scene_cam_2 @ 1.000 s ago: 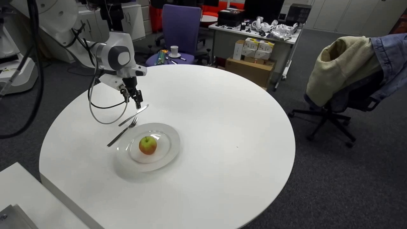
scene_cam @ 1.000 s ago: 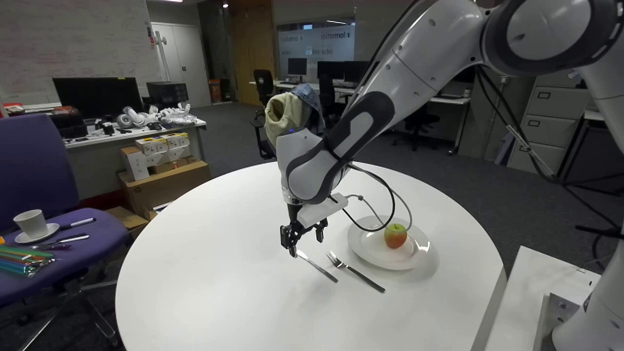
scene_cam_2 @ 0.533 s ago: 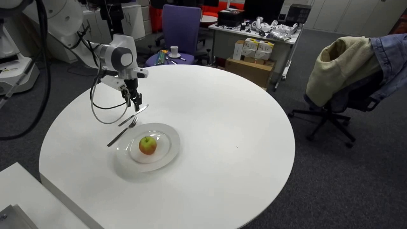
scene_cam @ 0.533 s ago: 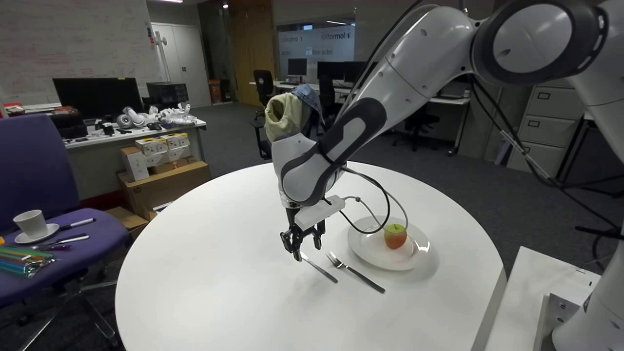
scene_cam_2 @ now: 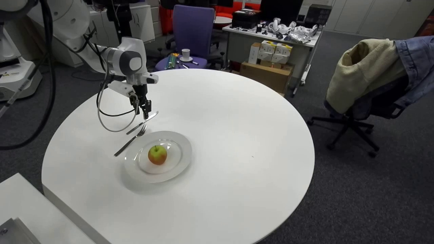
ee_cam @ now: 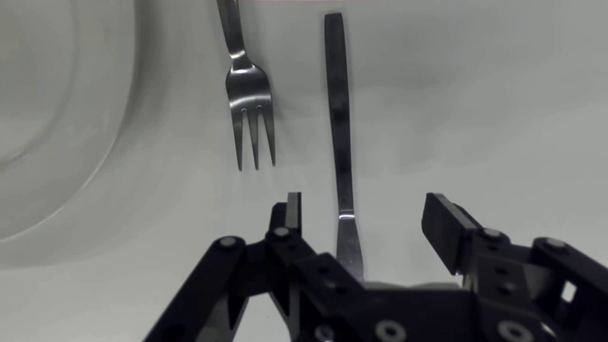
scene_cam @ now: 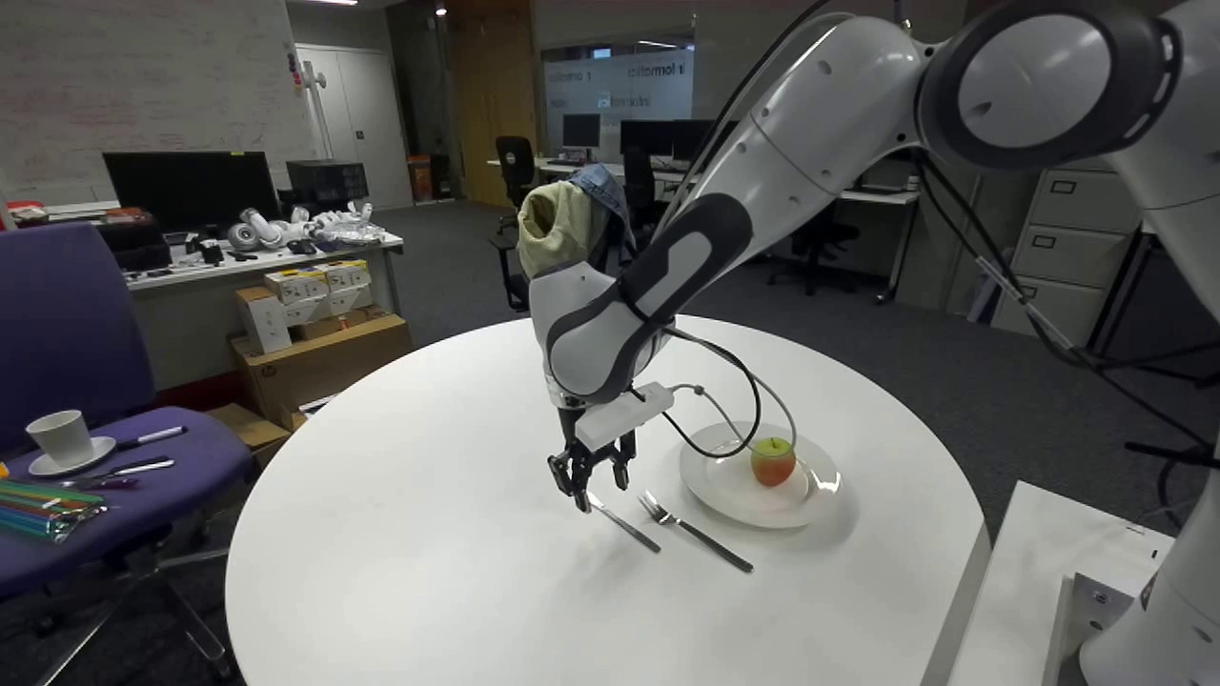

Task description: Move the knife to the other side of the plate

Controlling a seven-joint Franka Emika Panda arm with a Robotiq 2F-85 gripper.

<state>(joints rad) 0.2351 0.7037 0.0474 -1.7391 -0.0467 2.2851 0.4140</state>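
Wrist view: glossy round plate (ee_cam: 102, 95), shallow-rimmed, partly in view. Next, shiny metal fork (ee_cam: 248, 88), three tapering tines. Beside it on the smooth surface (ee_cam: 299, 156), slim metal knife (ee_cam: 338, 104), blade end partly hidden. Black jointed pincer (ee_cam: 363, 204) spread wide, straddling the knife, apart from it.

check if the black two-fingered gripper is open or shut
Open. The wrist view shows the black two-fingered gripper spread, with white tabletop visible between each fingertip and the slim grey-silver metal knife.
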